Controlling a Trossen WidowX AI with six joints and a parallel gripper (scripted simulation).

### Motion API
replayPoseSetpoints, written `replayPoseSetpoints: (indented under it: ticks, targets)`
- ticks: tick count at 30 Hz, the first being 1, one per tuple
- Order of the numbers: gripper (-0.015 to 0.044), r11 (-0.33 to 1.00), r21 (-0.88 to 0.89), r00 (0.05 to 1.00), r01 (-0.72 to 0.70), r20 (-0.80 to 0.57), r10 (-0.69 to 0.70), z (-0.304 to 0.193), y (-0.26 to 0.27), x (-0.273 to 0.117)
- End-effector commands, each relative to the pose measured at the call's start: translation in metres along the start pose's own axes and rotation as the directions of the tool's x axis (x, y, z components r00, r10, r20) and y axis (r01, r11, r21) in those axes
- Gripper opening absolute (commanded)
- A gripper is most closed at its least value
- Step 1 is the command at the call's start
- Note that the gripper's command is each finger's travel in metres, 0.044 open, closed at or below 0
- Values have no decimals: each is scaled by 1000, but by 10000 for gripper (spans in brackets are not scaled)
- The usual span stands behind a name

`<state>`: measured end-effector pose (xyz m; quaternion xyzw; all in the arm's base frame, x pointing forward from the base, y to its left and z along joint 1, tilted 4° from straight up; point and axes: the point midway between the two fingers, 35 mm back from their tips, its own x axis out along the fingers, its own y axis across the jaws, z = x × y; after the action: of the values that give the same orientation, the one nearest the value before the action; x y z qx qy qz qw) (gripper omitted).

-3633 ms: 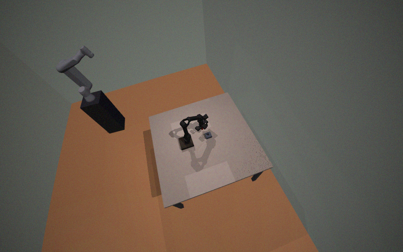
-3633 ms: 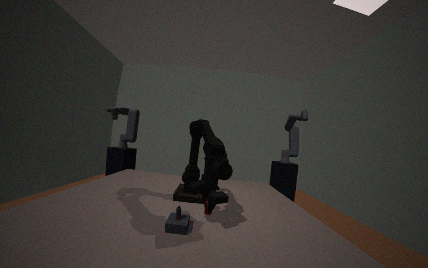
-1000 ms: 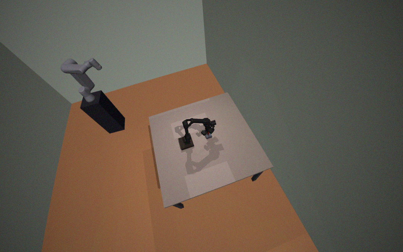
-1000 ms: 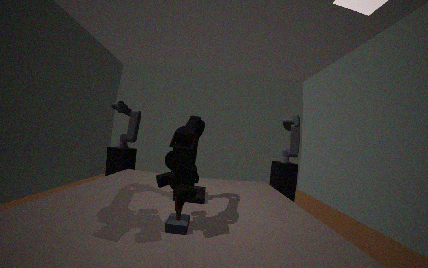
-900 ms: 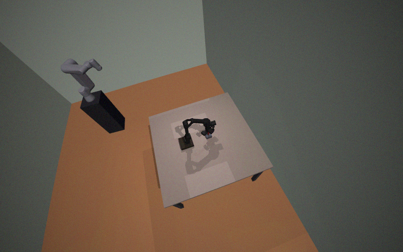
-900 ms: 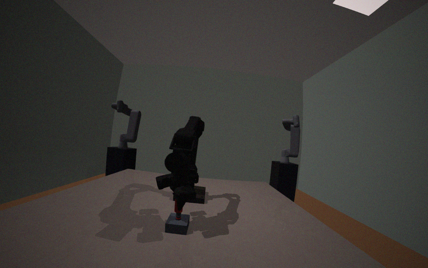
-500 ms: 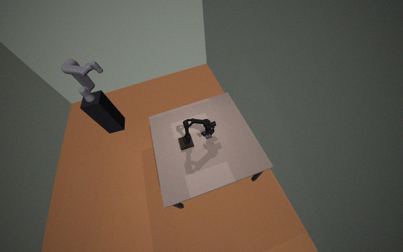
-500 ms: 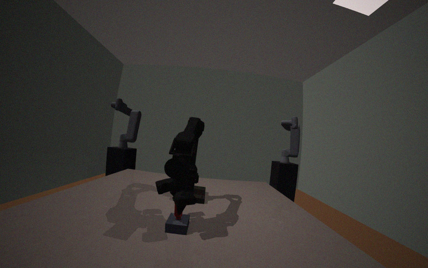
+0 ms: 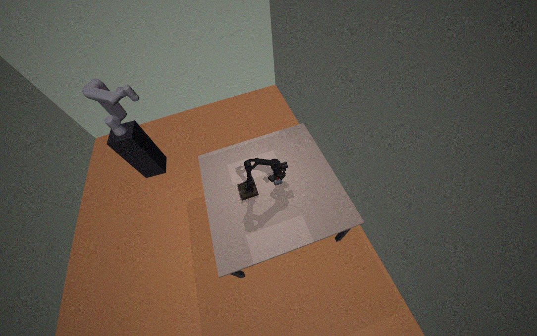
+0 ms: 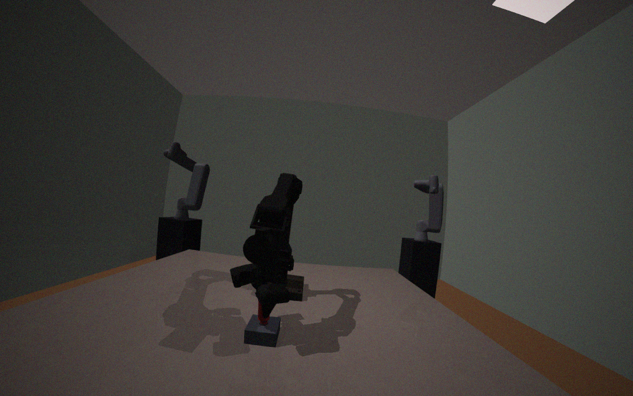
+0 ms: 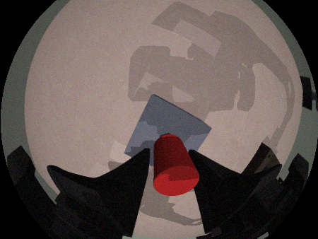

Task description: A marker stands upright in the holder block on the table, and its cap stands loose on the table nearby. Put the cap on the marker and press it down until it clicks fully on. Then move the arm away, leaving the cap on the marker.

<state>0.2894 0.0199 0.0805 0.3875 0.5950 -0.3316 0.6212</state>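
The red cap (image 11: pixel 169 155) (image 10: pixel 260 312) stands upright over the marker, above the blue-grey holder block (image 11: pixel 169 113) (image 10: pixel 261 337) (image 9: pixel 278 183). The cap hides nearly all of the marker; in the exterior view red shows down almost to the block's top. I cannot tell whether the cap is fully seated. My gripper (image 11: pixel 168 153) (image 10: pixel 265 313) points down at the cap, with one finger on each side. The fingers are slightly open, and a narrow gap shows between the left finger and the cap in the wrist view.
The block stands on the pale table (image 9: pixel 324 197) (image 10: pixel 139 368), in front of my arm's base (image 9: pixel 247 191). Arm shadows fall around the block. A grey arm on a black pedestal (image 9: pixel 136 150) stands off the table; two such arms show in the exterior view.
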Motion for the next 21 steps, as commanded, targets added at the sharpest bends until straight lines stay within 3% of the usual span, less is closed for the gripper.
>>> replayPoseSetpoints:
  ticks: [1, 8, 11, 16, 20, 21]
  targets:
    - [263, 1000, 0, 1000, 0, 0, 0, 0, 0, 0]
    - [440, 1000, 0, 1000, 0, 0, 0, 0, 0, 0]
    - [440, 1000, 0, 1000, 0, 0, 0, 1, 1, -10]
    - [440, 1000, 0, 1000, 0, 0, 0, 1, 0, -73]
    - [440, 1000, 0, 1000, 0, 0, 0, 0, 0, -75]
    - [414, 1000, -15, 1000, 0, 0, 0, 0, 0, -75]
